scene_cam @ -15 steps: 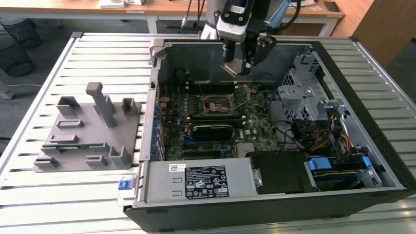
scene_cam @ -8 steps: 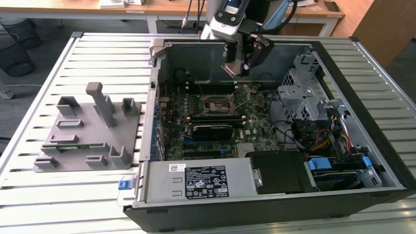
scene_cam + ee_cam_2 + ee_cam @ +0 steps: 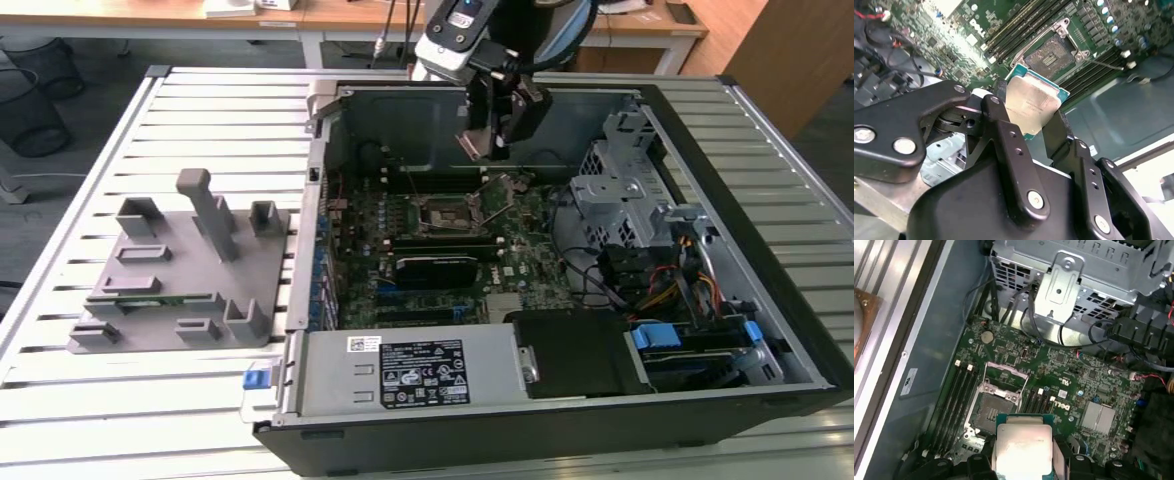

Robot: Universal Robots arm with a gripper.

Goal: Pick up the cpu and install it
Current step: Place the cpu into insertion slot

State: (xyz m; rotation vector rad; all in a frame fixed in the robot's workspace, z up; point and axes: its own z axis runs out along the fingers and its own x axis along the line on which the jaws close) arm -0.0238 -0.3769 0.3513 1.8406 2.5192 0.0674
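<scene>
Our gripper (image 3: 483,152) is clamped on the cpu (image 3: 1033,102), gripping it by opposite edges with its silver lid turned up toward the wrist. The chip hangs in the air inside the computer case (image 3: 561,445), just short of the bare socket (image 3: 991,412) on the motherboard (image 3: 1074,365), not yet seated. We judge that the edge grip keeps the chip's underside free for the socket, whose metal frame appears lifted.

Bright daylight in the exterior view; the slatted bench (image 3: 200,110) glares palest toward 10 o'clock, the case (image 3: 534,440) interior dimmer. Glare washes the cpu (image 3: 1023,447) top.
</scene>
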